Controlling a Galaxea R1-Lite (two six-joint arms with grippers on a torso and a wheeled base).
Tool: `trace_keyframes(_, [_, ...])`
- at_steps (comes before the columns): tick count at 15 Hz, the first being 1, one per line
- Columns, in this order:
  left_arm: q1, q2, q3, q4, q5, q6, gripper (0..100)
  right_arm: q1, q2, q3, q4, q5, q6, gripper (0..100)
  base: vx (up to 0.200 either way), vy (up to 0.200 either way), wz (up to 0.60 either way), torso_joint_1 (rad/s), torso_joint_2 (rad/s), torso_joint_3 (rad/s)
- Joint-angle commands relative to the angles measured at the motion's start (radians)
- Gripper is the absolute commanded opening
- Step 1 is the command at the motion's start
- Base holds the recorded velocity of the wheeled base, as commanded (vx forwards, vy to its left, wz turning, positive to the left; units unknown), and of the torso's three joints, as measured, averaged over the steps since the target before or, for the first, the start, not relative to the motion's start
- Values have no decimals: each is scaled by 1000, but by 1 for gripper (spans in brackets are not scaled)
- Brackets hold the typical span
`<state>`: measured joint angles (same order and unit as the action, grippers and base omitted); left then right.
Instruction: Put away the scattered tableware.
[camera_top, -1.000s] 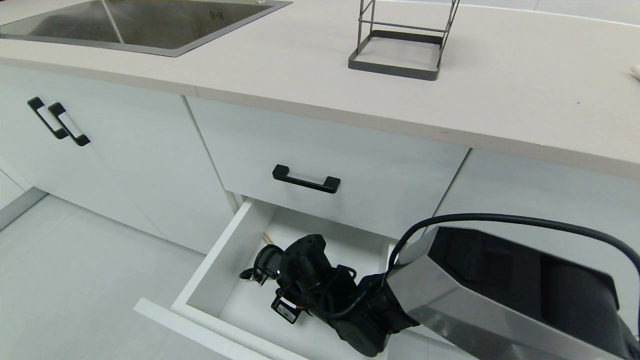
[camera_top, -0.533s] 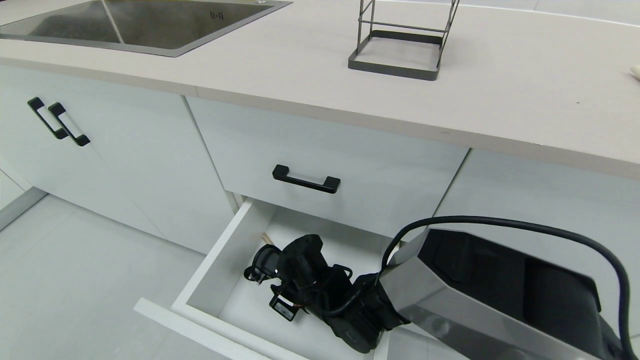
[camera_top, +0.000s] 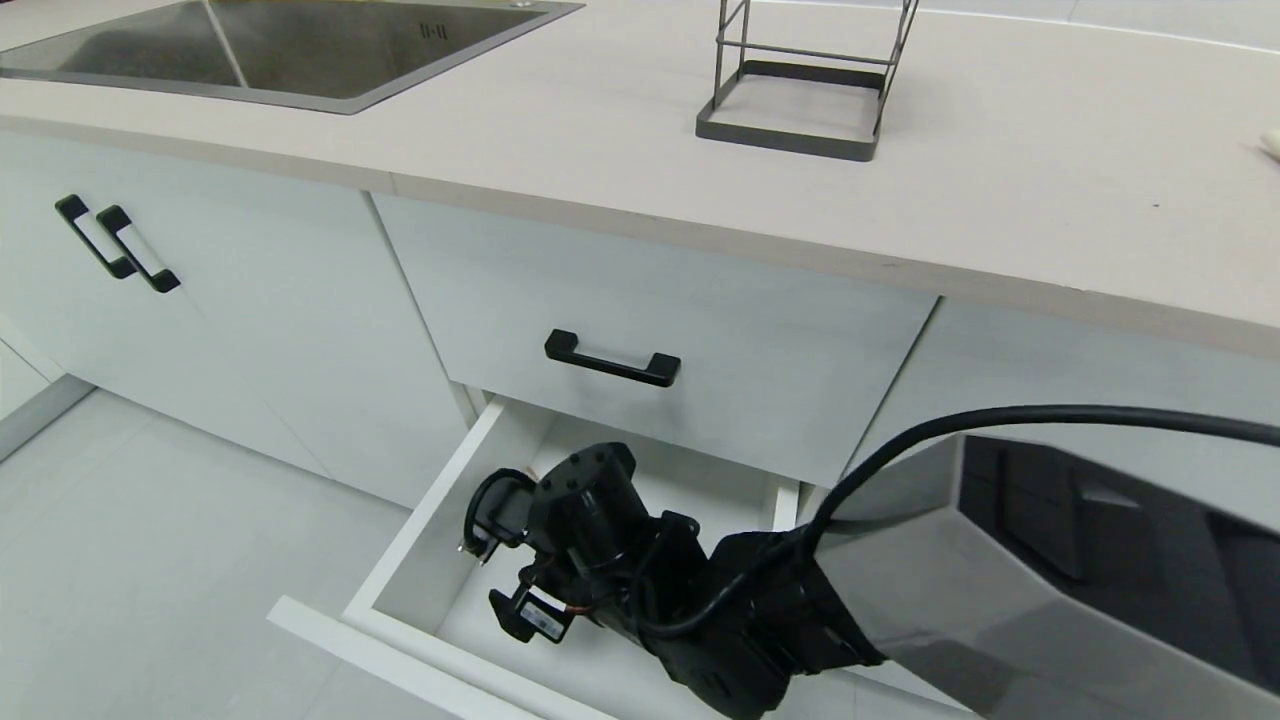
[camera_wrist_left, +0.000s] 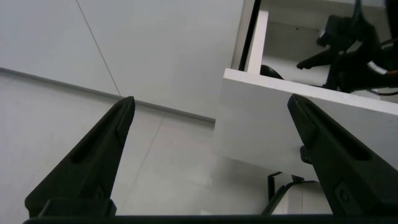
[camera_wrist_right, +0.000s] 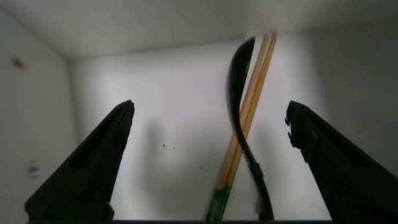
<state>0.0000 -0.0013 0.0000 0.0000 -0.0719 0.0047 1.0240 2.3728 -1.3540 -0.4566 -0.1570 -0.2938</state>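
Right hand (camera_wrist_right: 210, 111), splayed wide, by chopsticks (camera_wrist_right: 249, 118) in drawer (camera_top: 422, 540); left hand (camera_wrist_left: 210, 102) splayed too

I see a pale beige bench (camera_top: 1050, 200) with a steel sink (camera_top: 300, 45) set in at the left and a grey wire rack (camera_top: 780, 140) standing on it — white cabinet fronts (camera_top: 250, 330) with black handles (camera_top: 612, 365) below. The floor (camera_top: 150, 560) is light grey tile.

I find nothing I can read. The small white tag (camera_top: 547, 626) over the drawer (camera_top: 415, 545) and the dark marks (camera_top: 432, 30) on the sink (camera_top: 300, 97) are too small.
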Motion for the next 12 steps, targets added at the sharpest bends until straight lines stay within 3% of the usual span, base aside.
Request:
trace_keyframes(1, [0,1,0,0,0,0,100,42,-161,59,1,4,-10,100,0,0,0,0,0,0])
trace_keyframes(7, [0,1,0,0,0,0,100,82,-403,242,-33,44,-10,100,0,0,0,0,0,0])
trace_keyframes(12, [0,1,0,0,0,-2,100,83,-540,477,-283,88,-10,100,0,0,0,0,0,0])
